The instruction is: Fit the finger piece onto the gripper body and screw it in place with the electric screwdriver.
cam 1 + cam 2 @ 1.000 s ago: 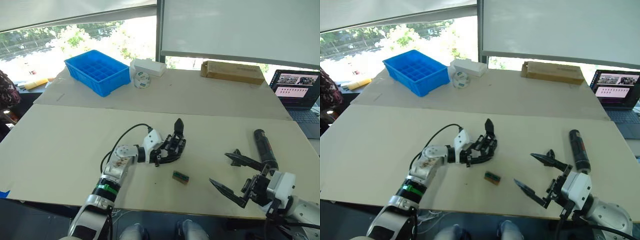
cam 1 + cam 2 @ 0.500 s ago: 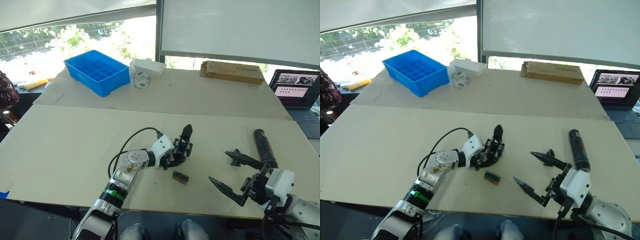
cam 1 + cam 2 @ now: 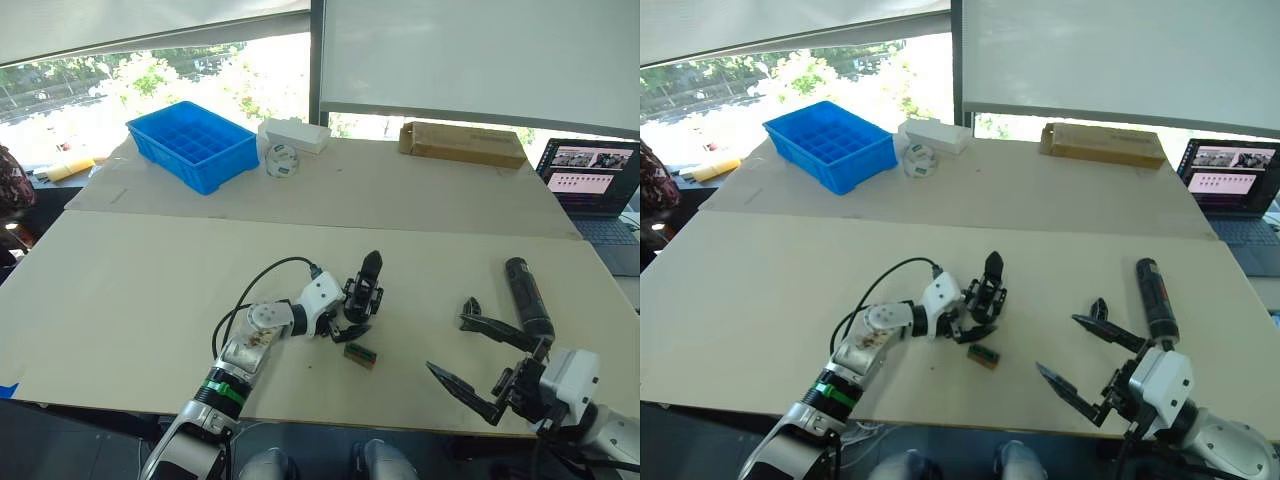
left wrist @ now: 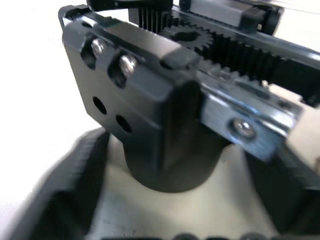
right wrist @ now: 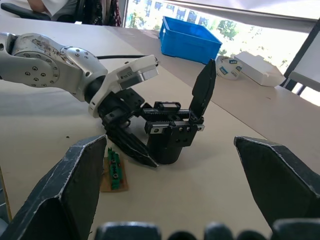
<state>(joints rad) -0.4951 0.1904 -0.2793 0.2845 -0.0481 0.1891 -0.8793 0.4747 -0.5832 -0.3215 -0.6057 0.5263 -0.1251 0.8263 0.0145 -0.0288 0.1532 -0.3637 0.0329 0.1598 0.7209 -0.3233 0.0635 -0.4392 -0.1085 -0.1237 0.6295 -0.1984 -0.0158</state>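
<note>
Beige table (image 3: 130, 290), w/ a 2nd one behind by the windows holding a blue bin (image 3: 195, 143), cardboard box (image 3: 462, 144); laptop (image 3: 590, 185) far right. Left gripper (image 3: 975, 312) fingers straddle gripper body (image 5: 172, 131), upright mid-table. Right gripper (image 3: 478, 362) spread wide, empty, near electric screwdriver (image 3: 526, 295) lying flat. Green circuit board (image 3: 360, 354) just beside body.

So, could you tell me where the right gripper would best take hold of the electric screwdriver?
Probably mid-barrel, coming from above with the fingers across its width. The electric screwdriver lies flat on the table, a long round cylinder just to the side of the open right gripper, its sides unobstructed.
</note>
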